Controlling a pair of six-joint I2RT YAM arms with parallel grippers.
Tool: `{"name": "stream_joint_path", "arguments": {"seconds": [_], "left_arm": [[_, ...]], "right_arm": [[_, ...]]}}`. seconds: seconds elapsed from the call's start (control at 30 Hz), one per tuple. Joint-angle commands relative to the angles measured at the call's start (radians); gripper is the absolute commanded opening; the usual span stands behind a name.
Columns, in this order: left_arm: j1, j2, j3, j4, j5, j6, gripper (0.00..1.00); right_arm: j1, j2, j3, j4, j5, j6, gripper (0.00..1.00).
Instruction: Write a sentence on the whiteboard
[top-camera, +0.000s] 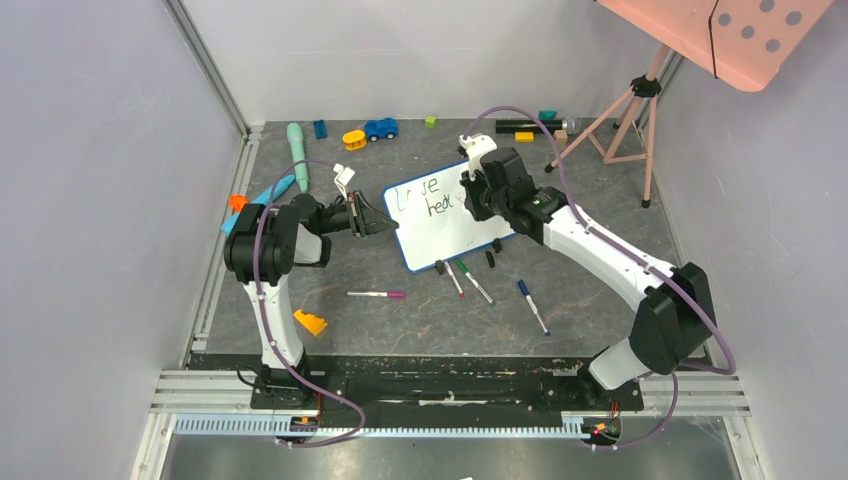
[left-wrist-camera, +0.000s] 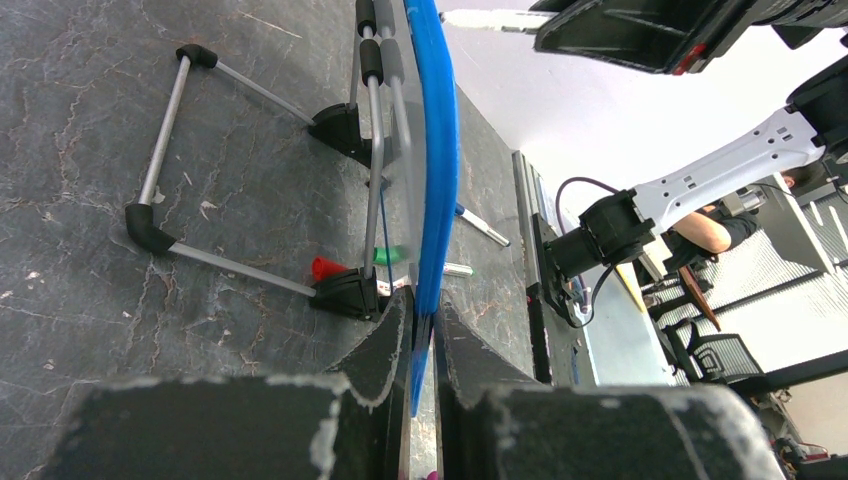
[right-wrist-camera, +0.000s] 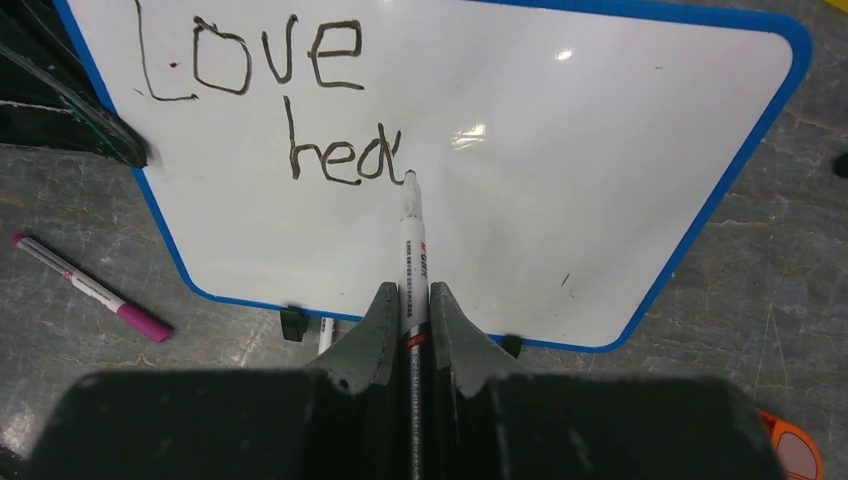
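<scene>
The whiteboard (top-camera: 455, 228), white with a thin blue frame, stands tilted at mid-table. My left gripper (top-camera: 383, 222) is shut on its left edge; the left wrist view shows the blue frame (left-wrist-camera: 432, 150) pinched between the fingers of that gripper (left-wrist-camera: 422, 315). My right gripper (top-camera: 472, 193) hovers over the board, shut on a white marker (right-wrist-camera: 412, 240). In the right wrist view that gripper (right-wrist-camera: 410, 300) points the marker's tip at the board's surface (right-wrist-camera: 600, 150). The sentence (right-wrist-camera: 300, 110) reads "Love" with "hea" below it, and the tip rests at the end of "hea".
Loose markers lie in front of the board: a pink one (top-camera: 377, 294), a red one (top-camera: 453, 277), a green one (top-camera: 476, 285), a blue one (top-camera: 533, 306). An orange wedge (top-camera: 310, 322) sits near the left base. Toys line the back wall, including a blue car (top-camera: 380, 128). A tripod (top-camera: 625, 110) stands back right.
</scene>
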Motion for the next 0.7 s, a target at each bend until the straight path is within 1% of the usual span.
{"name": "stream_joint_path", "arguments": {"seconds": [0.0,0.3,0.67], "left_arm": [[-0.009,0.011,0.01,0.051,0.052,-0.032,0.02],[-0.01,0.008,0.01,0.051,0.056,-0.032,0.02],[-0.009,0.008,0.001,0.051,0.052,-0.022,0.02]], "right_arm": [[-0.006,-0.034,0.006,0.048,-0.002,-0.016,0.0],[-0.012,0.005,0.056,0.05,0.031,-0.008,0.0],[-0.028,-0.026,-0.01,0.067,0.073,0.018,0.0]]}}
